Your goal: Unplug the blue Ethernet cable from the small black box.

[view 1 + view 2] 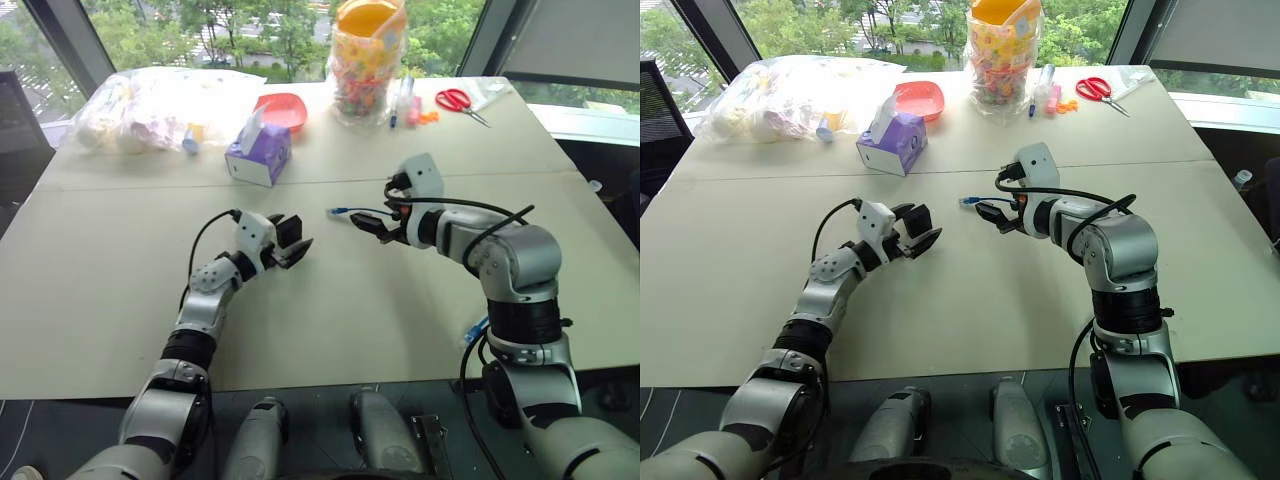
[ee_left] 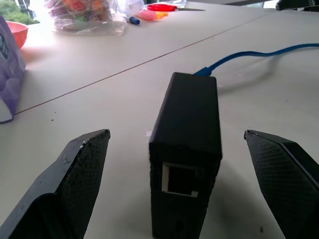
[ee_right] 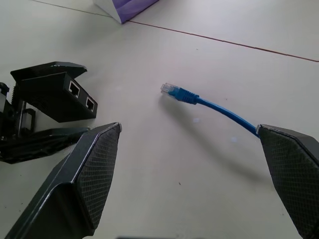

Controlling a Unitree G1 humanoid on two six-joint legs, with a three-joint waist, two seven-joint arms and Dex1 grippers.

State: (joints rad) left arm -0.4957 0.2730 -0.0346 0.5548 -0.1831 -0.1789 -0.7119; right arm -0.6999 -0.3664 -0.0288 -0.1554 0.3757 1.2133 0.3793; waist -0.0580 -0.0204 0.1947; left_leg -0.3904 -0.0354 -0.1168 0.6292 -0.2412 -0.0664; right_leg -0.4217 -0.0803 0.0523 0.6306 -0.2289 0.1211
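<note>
The small black box (image 2: 187, 114) sits between the two wide-apart fingers (image 2: 75, 174) of my open left gripper (image 1: 298, 240); in the left wrist view neither finger touches it. One empty port faces that camera, and the right wrist view shows two empty ports on the box (image 3: 62, 94). The blue Ethernet cable (image 3: 219, 109) is out of the box. Its translucent plug (image 3: 172, 91) lies free on the table, a short way from the box. My right gripper (image 3: 188, 128) hangs open over the cable, which passes by one finger and is not gripped.
At the back of the table stand a purple tissue box (image 1: 260, 152), a red bowl (image 1: 283, 108), a clear bag of items (image 1: 165, 105), a jar of sweets (image 1: 367, 60) and red scissors (image 1: 458, 100). The cable's other part (image 1: 475, 330) lies on the table beside my right forearm.
</note>
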